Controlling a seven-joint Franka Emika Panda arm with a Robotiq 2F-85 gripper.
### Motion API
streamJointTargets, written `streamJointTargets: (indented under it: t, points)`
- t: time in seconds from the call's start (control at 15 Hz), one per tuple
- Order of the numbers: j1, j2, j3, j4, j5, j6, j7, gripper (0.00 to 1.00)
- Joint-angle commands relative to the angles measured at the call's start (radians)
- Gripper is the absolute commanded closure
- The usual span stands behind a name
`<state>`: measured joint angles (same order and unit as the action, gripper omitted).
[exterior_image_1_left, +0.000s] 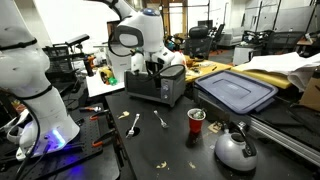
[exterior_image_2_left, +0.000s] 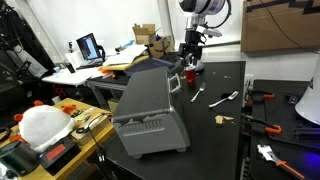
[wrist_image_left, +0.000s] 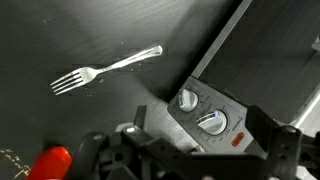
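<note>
A grey toaster oven (exterior_image_1_left: 160, 86) stands on the black table in both exterior views (exterior_image_2_left: 150, 110). My gripper (exterior_image_1_left: 155, 63) hangs just above its control end (exterior_image_2_left: 190, 58). In the wrist view the gripper (wrist_image_left: 205, 135) is open. Its two fingers straddle the oven's control panel, where two silver knobs (wrist_image_left: 187, 99) (wrist_image_left: 212, 122) and an orange button (wrist_image_left: 238, 140) show. The fingers do not touch a knob. Nothing is held.
A silver fork (wrist_image_left: 105, 68) lies on the table beside the oven (exterior_image_1_left: 133, 123), with another utensil (exterior_image_1_left: 161, 120) near it. A red cup (exterior_image_1_left: 197, 120), a metal kettle (exterior_image_1_left: 236, 148) and a blue bin lid (exterior_image_1_left: 237, 90) are nearby. Tools lie at the table edge (exterior_image_2_left: 262, 125).
</note>
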<state>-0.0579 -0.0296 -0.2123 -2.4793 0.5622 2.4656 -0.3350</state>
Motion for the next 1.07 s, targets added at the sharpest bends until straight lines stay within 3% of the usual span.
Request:
streamJointTargets:
  t: [0.0,0.67,1.0]
  points:
    - [-0.025,0.003,0.025,0.0,0.01,0.003,-0.002,0.0]
    - [-0.079,0.116,0.031,0.047,0.205,0.01,0.013,0.0]
    - [-0.1,0.153,0.038,0.074,0.313,0.04,0.117,0.0]
